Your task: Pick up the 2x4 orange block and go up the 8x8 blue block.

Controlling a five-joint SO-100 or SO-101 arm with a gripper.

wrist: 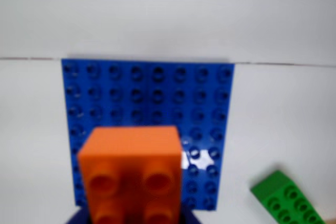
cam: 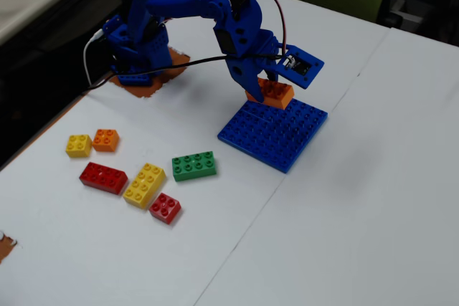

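Note:
The oblong orange brick [wrist: 131, 174] fills the lower middle of the wrist view, held in my gripper [wrist: 131, 219], whose blue jaws show at the bottom edge on either side of it. In the fixed view my gripper [cam: 264, 85] is shut on the orange brick [cam: 272, 93] just above the far left edge of the flat blue baseplate [cam: 276, 134]. The baseplate [wrist: 152, 93] lies beneath and beyond the brick in the wrist view. I cannot tell whether the brick touches the plate.
Loose bricks lie on the white table left of the baseplate: green [cam: 193, 165], yellow oblong [cam: 144, 184], red oblong [cam: 102, 177], small red [cam: 166, 208], small orange [cam: 105, 140], small yellow [cam: 78, 145]. The green brick [wrist: 289, 198] shows at the wrist view's lower right. The arm base [cam: 136, 55] stands at the far left.

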